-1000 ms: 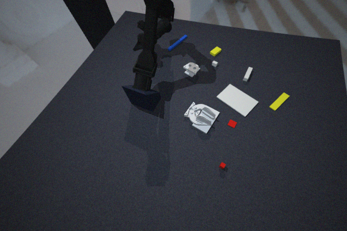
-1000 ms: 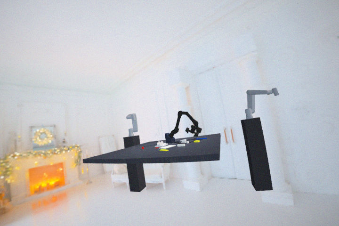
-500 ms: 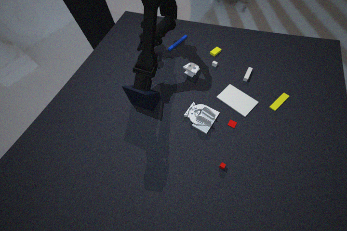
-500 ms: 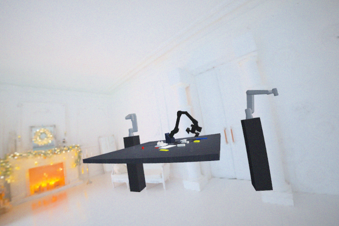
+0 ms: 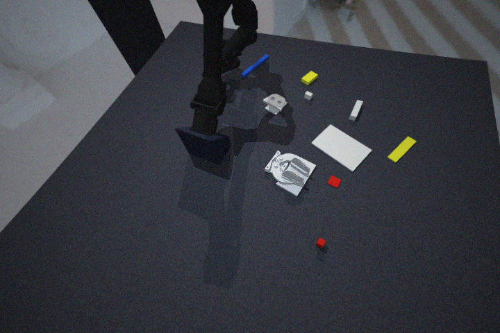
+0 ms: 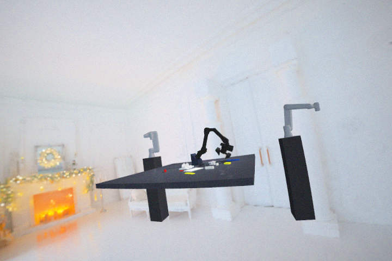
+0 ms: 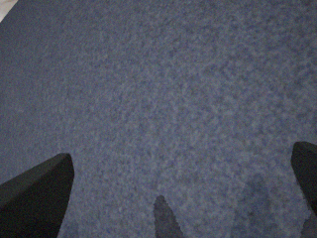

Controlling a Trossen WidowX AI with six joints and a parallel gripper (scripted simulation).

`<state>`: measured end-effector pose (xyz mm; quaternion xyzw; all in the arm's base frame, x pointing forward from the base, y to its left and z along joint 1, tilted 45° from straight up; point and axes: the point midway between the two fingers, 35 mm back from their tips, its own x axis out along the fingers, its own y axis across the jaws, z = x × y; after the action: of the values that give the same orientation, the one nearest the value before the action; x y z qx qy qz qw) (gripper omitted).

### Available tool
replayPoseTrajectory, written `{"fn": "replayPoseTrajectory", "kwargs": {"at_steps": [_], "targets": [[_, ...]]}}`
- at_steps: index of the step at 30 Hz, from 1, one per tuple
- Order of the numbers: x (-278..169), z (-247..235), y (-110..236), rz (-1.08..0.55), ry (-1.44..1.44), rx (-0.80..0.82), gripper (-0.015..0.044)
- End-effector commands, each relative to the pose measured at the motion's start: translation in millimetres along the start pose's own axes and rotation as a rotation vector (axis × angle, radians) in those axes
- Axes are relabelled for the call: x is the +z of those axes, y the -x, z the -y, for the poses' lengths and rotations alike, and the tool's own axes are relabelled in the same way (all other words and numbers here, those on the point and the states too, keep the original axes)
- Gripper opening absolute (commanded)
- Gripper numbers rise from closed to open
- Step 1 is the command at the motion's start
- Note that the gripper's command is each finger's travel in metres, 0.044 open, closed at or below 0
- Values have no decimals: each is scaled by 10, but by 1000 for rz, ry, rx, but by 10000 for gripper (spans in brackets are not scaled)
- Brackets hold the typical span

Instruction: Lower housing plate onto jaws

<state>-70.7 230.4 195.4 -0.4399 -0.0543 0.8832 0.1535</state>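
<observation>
The white assembly (image 5: 294, 164) (image 6: 187, 165) lies on the dark table, with grey jaw shapes on its base and small round studs at its left end. The housing plate (image 5: 273, 96) (image 6: 212, 162) is a small light piece with two round holes. It rests on a white block, apart from the assembly. My gripper (image 6: 222, 154) (image 7: 184, 159) is open and empty, above the table near the blue bar's end. In the top view the arm partly hides it. The wrist view shows only bare table between the fingers. How the jaws sit on their pins is too small to tell.
A white flat plate (image 5: 341, 147), yellow bars (image 5: 402, 149) (image 5: 309, 78), a white bar (image 5: 355, 110), a small white cube (image 5: 308, 95), a red tile (image 5: 334, 181), a red cube (image 5: 320, 242) and a blue bar (image 5: 255, 65) lie around. The arm's base (image 5: 205, 146) stands left.
</observation>
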Motion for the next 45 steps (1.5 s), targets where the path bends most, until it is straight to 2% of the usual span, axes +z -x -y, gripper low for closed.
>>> {"fn": "replayPoseTrajectory", "kwargs": {"at_steps": [1,8,16,45], "targets": [[-32,52,81,-17,-34,-50,440],[-114,104,164,-40,-91,-100,440],[-404,69,305,-100,-220,-159,440],[-1148,39,972,-101,-761,-433,440]]}}
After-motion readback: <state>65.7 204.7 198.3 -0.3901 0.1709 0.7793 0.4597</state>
